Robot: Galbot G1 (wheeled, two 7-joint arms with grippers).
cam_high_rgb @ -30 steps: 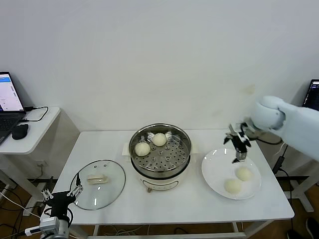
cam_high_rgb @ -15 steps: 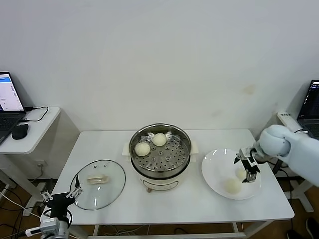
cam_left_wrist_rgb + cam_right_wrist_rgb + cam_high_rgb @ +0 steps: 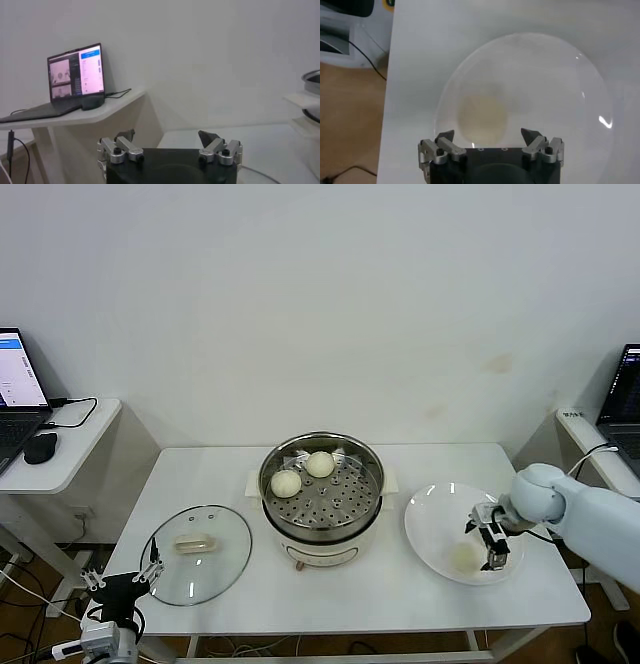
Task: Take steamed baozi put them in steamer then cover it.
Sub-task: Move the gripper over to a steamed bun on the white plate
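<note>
The steamer stands mid-table with two steamed baozi on its perforated tray. On the white plate to its right, one baozi shows. My right gripper is low over the plate's right part, open. From the right wrist, a pale baozi lies just ahead of the right gripper, its jaws wide and touching nothing. The cover lies flat on the table at the left. My left gripper is parked open just off the table's front left corner.
A side table with a laptop and a mouse stands at the far left. A second laptop sits at the far right. The plate reaches close to the table's right edge.
My right gripper has come down and toward me, from above the plate's far rim to low over its right side, and now hides the baozi that lay there. The left arm has not moved.
</note>
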